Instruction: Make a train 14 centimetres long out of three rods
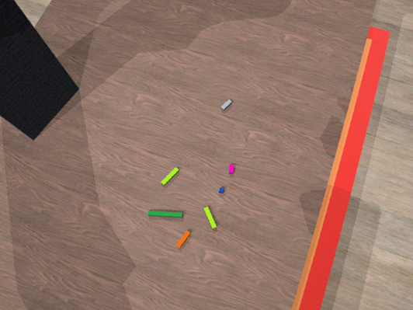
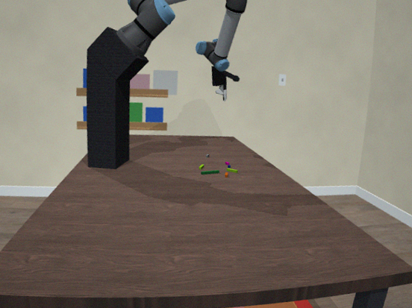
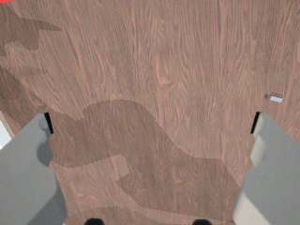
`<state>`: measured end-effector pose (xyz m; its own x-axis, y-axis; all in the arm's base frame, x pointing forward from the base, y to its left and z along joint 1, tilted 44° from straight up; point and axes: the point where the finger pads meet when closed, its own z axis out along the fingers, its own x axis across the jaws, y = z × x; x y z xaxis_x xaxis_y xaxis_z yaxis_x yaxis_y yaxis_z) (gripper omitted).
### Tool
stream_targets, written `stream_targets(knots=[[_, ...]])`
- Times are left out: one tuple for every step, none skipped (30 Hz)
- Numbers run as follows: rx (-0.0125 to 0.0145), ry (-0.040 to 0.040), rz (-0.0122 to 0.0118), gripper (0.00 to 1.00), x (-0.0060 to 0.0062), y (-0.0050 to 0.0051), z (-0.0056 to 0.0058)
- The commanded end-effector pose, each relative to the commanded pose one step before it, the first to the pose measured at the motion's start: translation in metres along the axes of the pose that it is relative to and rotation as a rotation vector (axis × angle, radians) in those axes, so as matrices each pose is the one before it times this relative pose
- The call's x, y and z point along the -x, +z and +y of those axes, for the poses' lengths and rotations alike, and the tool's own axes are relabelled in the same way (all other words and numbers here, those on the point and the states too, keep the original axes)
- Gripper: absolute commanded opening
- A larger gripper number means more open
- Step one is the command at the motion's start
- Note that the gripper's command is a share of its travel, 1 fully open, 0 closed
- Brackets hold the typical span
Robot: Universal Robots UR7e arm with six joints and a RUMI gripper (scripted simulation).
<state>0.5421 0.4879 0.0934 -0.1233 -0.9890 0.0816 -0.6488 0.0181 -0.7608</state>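
Brown wood-grained table [image 1: 123, 141] [image 2: 187, 243] [image 3: 155, 70], seven coloured rods [image 1: 165, 213] [image 2: 210, 172] lying apart on it
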Motion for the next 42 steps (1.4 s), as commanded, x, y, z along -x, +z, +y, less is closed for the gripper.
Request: stream_targets(knots=[[0.00098, -0.04862, -0.01044, 1.0, -0.03018, 0.00984, 0.00117], [0.00125, -0.01327, -0.0009, 1.0, -0.00836, 0.00293, 0.00084], [0.00108, -0.01373, -0.00097, 1.0, -0.00862, 0.0028, 0.00105], [0.0009, -0.01419, -0.00103, 1.0, -0.00886, 0.00265, 0.00128], [0.00126, -0.01511, -0.00104, 1.0, -0.00946, 0.00312, 0.00141], [0.00183, -0.01625, -0.00107, 1.0, -0.01024, 0.00384, 0.00152], [0.00152, -0.01671, -0.00115, 1.0, -0.01044, 0.00358, 0.00182], [0.00118, -0.01717, -0.00121, 1.0, -0.01061, 0.0033, 0.00214], [0.00119, -0.01774, -0.00124, 1.0, -0.01092, 0.00335, 0.00241], [0.0, 0.0, 0.0, 1.0, 0.0, 0.0, 0.0], [0.00221, -0.01869, -0.00127, 1.0, -0.0117, 0.00444, 0.00253], [0.00172, -0.01912, -0.00133, 1.0, -0.01179, 0.00404, 0.0029], [0.0, 0.0, 0.0, 1.0, 0.0, 0.0, 0.0], [0.0, 0.0, 0.0, 1.0, 0.0, 0.0, 0.0], [0.00121, -0.01955, -0.00134, 1.0, -0.01184, 0.00361, 0.00328], [0.00173, -0.01949, -0.00134, 1.0, -0.01188, 0.00404, 0.00343], [0.00215, -0.01941, -0.00138, 1.0, -0.01191, 0.00441, 0.00358], [0.0, 0.0, 0.0, 1.0, 0.0, 0.0, 0.0], [0.00156, -0.01976, -0.00136, 1.0, -0.01187, 0.00393, 0.00394], [0.00096, -0.0201, -0.00128, 1.0, -0.01179, 0.00344, 0.00429], [0.0, 0.0, 0.0, 1.0, 0.0, 0.0, 0.0], [0.00231, -0.01863, -0.00139, 1.0, -0.01128, 0.00437, 0.00408], [0.00188, -0.01872, -0.00135, 1.0, -0.01115, 0.00404, 0.00434], [0.0, 0.0, 0.0, 1.0, 0.0, 0.0, 0.0], [0.00129, -0.01895, -0.00125, 1.0, -0.01102, 0.00358, 0.00463], [0.00106, -0.01883, -0.00116, 1.0, -0.01077, 0.00335, 0.0048], [0.0, 0.0, 0.0, 1.0, 0.0, 0.0, 0.0], [0.00222, -0.01731, -0.00138, 1.0, -0.01019, 0.00406, 0.00454], [0.00168, -0.01741, -0.00127, 1.0, -0.01004, 0.00367, 0.00477], [0.0, 0.0, 0.0, 1.0, 0.0, 0.0, 0.0], [0.0, 0.0, 0.0, 1.0, 0.0, 0.0, 0.0], [0.00114, -0.01751, -0.00111, 1.0, -0.00987, 0.00327, 0.00498], [0.00087, -0.01743, -0.00099, 1.0, -0.00963, 0.00303, 0.00512], [0.00213, -0.01622, -0.00137, 1.0, -0.00921, 0.00379, 0.00487], [0.00164, -0.01621, -0.00122, 1.0, -0.00904, 0.00345, 0.00504], [0.0, 0.0, 0.0, 1.0, 0.0, 0.0, 0.0], [0.00117, -0.01618, -0.00105, 1.0, -0.00885, 0.00311, 0.00519], [0.00072, -0.01614, -0.00084, 1.0, -0.00864, 0.00277, 0.00533], [0.00171, -0.01554, -0.00121, 1.0, -0.00838, 0.00334, 0.00518], [0.00173, -0.01523, -0.00124, 1.0, -0.00818, 0.00334, 0.00522], [0.0, 0.0, 0.0, 1.0, 0.0, 0.0, 0.0], [0.00131, -0.01508, -0.00106, 1.0, -0.00798, 0.00304, 0.00533]])
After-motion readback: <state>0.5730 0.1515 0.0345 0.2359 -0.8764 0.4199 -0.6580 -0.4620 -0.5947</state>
